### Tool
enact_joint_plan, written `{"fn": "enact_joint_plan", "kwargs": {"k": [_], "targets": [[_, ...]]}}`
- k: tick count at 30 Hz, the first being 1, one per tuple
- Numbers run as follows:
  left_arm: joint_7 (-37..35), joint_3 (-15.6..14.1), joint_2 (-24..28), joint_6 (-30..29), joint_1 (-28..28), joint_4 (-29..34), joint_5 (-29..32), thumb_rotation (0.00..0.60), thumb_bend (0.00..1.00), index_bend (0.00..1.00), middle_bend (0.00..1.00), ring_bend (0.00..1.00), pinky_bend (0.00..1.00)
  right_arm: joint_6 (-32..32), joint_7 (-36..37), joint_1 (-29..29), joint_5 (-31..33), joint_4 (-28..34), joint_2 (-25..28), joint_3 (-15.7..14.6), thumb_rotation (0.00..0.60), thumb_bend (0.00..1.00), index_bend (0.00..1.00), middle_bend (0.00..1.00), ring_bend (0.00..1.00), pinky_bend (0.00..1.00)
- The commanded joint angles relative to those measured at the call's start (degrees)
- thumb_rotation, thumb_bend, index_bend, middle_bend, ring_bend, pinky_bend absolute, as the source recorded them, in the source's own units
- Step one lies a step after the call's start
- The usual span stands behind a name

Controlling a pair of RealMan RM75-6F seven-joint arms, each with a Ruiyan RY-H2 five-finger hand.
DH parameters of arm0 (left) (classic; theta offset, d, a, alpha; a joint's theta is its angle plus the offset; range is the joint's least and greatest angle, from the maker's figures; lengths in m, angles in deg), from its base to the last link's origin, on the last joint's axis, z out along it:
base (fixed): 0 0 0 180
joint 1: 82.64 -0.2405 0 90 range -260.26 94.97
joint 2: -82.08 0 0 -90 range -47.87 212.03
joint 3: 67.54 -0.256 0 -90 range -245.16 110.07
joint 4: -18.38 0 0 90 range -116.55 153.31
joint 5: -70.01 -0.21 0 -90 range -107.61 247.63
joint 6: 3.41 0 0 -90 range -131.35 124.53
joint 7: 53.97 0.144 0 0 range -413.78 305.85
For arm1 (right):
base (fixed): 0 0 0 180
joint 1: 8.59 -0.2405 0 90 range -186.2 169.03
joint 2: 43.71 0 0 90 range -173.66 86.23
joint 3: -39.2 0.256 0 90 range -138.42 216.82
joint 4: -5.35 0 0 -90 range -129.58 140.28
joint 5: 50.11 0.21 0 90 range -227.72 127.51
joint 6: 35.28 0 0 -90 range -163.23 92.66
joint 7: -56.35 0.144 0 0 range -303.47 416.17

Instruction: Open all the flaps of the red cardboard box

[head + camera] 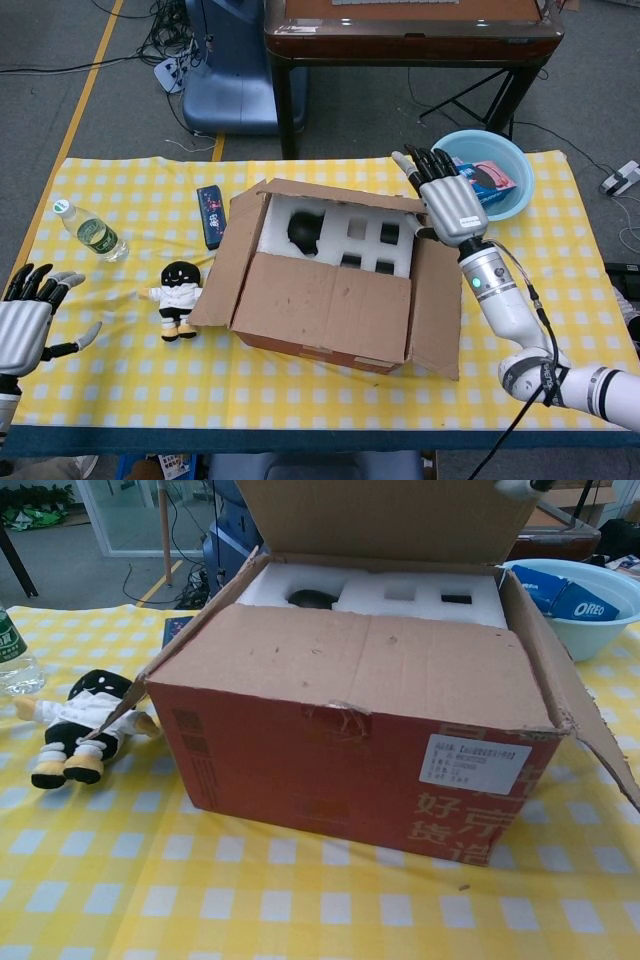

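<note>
While its near top flap [360, 665] lies flat over the front half, the red cardboard box [350, 770] sits at the middle of a table covered in a yellow-and-white checked cloth [300, 900]. A white printed label [475, 765] is stuck to the red front, its text too small to read, beside large pale Chinese characters [465, 825]. Both side flaps are folded outward. The far flap [385, 520] stands raised, uncovering white moulded foam [335, 235] with dark cut-outs.

At the table's near left edge, the left hand [25, 325] hovers off the cloth, fingers spread and holding nothing. The right hand [450, 200] is at the box's far right corner, fingers extended straight; whether they touch the raised flap cannot be told.

Left of the box lies a small plush doll in black and white [177, 290]. Beyond it rest a dark slim rectangular pack [210, 215] and a clear plastic bottle with a green label [92, 230] on its side.

Further right, a light blue plastic basin [590, 630] holds a blue package reading "OREO" [580, 602].

Behind the table stand a dark wooden table [410, 40] and a blue machine base [230, 80] on a grey floor with cables and a yellow line.
</note>
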Motion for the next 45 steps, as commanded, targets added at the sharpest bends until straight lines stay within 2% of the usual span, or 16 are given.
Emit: {"fn": "enact_joint_plan", "kwargs": {"k": [1,11,23,29,33,38,41,45], "targets": [[0.1,0.0,0.1,0.1,-0.2,0.3,-0.2,0.248,0.27,0.26,0.21,0.08,0.00,0.8,-0.7,-1.3,2.2,-2.6,-0.6,1.1,0.600,0.37,0.00,0.00,0.00,0.00],[0.3,-0.3,0.4,0.1,-1.0,0.8,-1.1,0.250,0.27,0.26,0.21,0.08,0.00,5.3,-3.9,-6.6,9.4,-12.2,-4.5,2.8,0.600,0.37,0.00,0.00,0.00,0.00],[-0.3,-0.2,0.5,0.5,-1.8,0.4,-0.8,0.247,0.27,0.26,0.20,0.08,0.00,9.4,-7.5,-12.5,17.8,-27.4,-12.4,3.1,0.600,0.37,0.00,0.00,0.00,0.00],[-0.7,-0.3,0.8,0.7,-2.2,0.2,-0.8,0.249,0.27,0.26,0.20,0.08,0.00,9.6,-7.8,-13.2,19.4,-30.5,-13.6,3.5,0.600,0.37,0.00,0.00,0.00,0.00],[-0.9,-0.3,1.0,0.8,-2.4,0.1,-0.9,0.247,0.27,0.26,0.20,0.08,0.00,8.8,-6.8,-12.1,18.1,-28.0,-11.8,3.5,0.600,0.37,0.00,0.00,0.00,0.00],[-0.9,-0.3,1.1,1.2,-2.4,0.0,-1.0,0.246,0.27,0.26,0.20,0.08,0.00,8.1,-4.5,-8.5,14.6,-16.7,-5.5,2.6,0.600,0.38,0.00,0.00,0.00,0.00],[-0.9,-0.2,1.0,1.3,-2.4,0.2,-1.0,0.248,0.27,0.26,0.20,0.08,0.00,8.3,-2.8,-5.6,12.4,-8.4,-0.7,1.4,0.600,0.42,0.00,0.01,0.00,0.00],[-0.6,-0.1,1.1,1.3,-2.4,0.6,-1.1,0.251,0.27,0.26,0.20,0.08,0.00,8.1,-0.9,-2.0,8.9,0.2,4.6,-0.5,0.600,0.55,0.00,0.07,0.00,0.00]]}}
